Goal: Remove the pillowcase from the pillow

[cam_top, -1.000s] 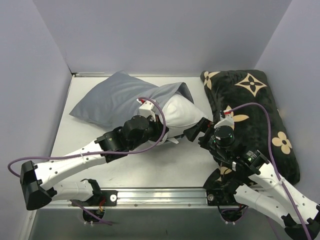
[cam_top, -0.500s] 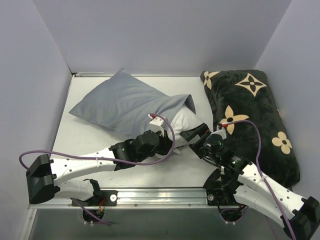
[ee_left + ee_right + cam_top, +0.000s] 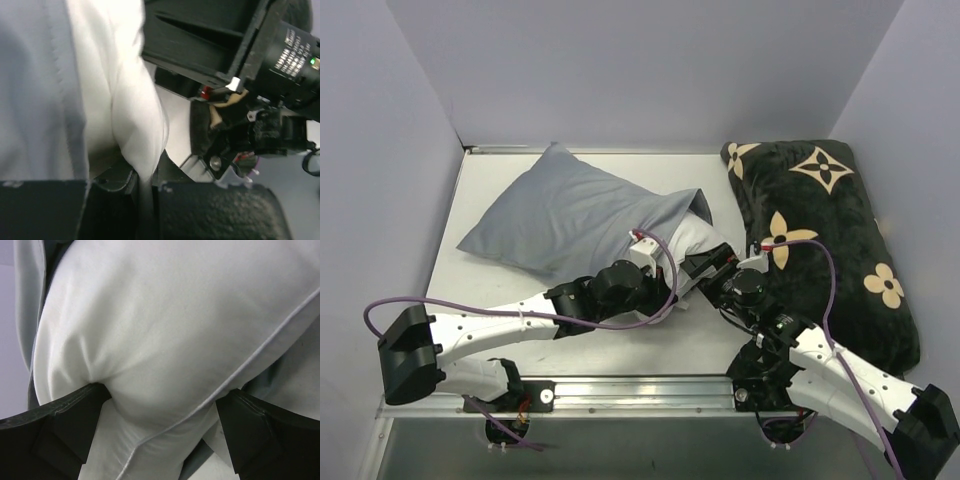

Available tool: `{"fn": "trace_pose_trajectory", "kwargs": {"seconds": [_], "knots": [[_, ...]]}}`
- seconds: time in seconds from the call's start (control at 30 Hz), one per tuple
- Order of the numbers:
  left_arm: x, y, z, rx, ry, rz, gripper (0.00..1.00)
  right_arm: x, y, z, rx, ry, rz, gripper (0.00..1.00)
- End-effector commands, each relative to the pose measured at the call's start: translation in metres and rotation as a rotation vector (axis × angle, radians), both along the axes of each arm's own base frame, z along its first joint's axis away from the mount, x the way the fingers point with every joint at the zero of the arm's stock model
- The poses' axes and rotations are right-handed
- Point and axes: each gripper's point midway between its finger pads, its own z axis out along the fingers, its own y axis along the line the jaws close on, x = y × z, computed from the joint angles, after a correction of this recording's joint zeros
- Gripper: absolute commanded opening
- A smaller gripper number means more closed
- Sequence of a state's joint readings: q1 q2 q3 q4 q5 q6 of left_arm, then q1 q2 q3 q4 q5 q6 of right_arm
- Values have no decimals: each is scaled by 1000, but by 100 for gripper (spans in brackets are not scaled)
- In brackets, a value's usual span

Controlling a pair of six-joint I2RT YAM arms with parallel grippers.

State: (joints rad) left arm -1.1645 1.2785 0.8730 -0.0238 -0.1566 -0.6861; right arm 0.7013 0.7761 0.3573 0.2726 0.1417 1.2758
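Observation:
The grey pillowcase [image 3: 570,215] covers most of the white pillow [image 3: 692,240], whose bare end sticks out at the case's open right side. My left gripper [image 3: 668,278] is at the near edge of that bare end. In the left wrist view it [image 3: 145,192] is shut on a thin fold of white pillow [image 3: 135,100] fabric, with the pillowcase [image 3: 35,90] at the left. My right gripper [image 3: 705,268] meets the pillow end from the right. In the right wrist view its jaws [image 3: 160,415] press into the pillow [image 3: 170,325] from both sides. No blue tag shows.
A black plush cushion with tan flower motifs [image 3: 820,220] lies along the right side, close behind my right arm. Grey walls enclose the white table [image 3: 490,280] on three sides. The two grippers are almost touching each other; the right gripper's body [image 3: 225,50] shows in the upper right of the left wrist view.
The left gripper has moved right and nearer along the pillow's edge. The right gripper has slid left onto the pillow's bare end. The pillow has shifted slightly toward the near side.

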Motion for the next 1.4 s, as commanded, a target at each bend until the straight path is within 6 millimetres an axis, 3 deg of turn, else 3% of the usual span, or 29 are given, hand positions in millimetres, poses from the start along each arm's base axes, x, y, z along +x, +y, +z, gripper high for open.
{"fn": "trace_pose_trajectory", "kwargs": {"seconds": [0.0,0.03,0.13,0.17,0.27,0.3,0.33,0.43,0.47,0.5,0.53,0.57,0.6,0.67,0.7,0.73,0.77,0.83,0.9,0.93,1.0,1.07,1.13,1.17,1.33,1.37], "knots": [[-75,-48,75,-268,83,-413,0,24,9,56,52,-184,-14,100],[-89,-50,80,-287,98,-496,0,25,16,49,46,-166,12,99],[-100,-53,83,-299,102,-574,0,29,28,46,32,-162,58,88],[-105,-52,84,-304,103,-610,0,30,31,47,28,-165,66,72],[-109,-49,88,-306,77,-644,0,34,33,53,-18,-177,85,37],[-111,-47,93,-314,64,-655,0,35,32,57,-31,-180,82,10],[-110,-46,96,-312,41,-653,0,36,31,62,-54,-196,86,0],[-93,-40,109,-305,-43,-586,0,39,17,85,-116,-216,48,0],[-85,-36,109,-275,-52,-544,0,37,10,83,-178,-210,45,0],[-77,-32,115,-262,-76,-501,0,41,2,103,-189,-244,4,0],[-55,-25,115,-204,-109,-390,5,40,-3,113,-205,-264,-6,0],[-45,-20,121,-190,-137,-338,12,40,-9,115,-250,-260,-9,0],[-36,-14,132,-190,-187,-294,21,41,-11,140,-248,-295,-20,0],[-21,-6,161,-220,-263,-219,52,41,-12,160,-280,-317,-7,0],[-18,-2,176,-231,-315,-211,61,45,-11,185,-296,-363,-6,0],[-11,2,187,-230,-346,-181,66,48,-12,197,-305,-381,-10,0],[-9,6,214,-260,-388,-164,71,49,-15,198,-344,-365,-5,0],[-5,13,231,-238,-440,-151,73,58,-17,231,-364,-410,-6,0],[0,27,254,-253,-490,-96,75,67,-17,240,-401,-412,2,0],[3,33,258,-250,-501,-69,76,67,-18,264,-381,-449,-2,0],[13,59,265,-248,-521,44,76,77,-20,271,-397,-442,-3,0],[21,77,262,-223,-523,129,76,76,-19,303,-391,-491,9,0],[31,95,251,-160,-515,220,76,82,-16,314,-401,-504,15,0],[33,98,247,-141,-512,235,76,79,-18,333,-402,-533,9,0],[37,96,222,-98,-532,251,76,87,-13,349,-431,-549,18,0],[41,95,209,-68,-531,260,77,88,-11,351,-433,-551,23,0]]}}
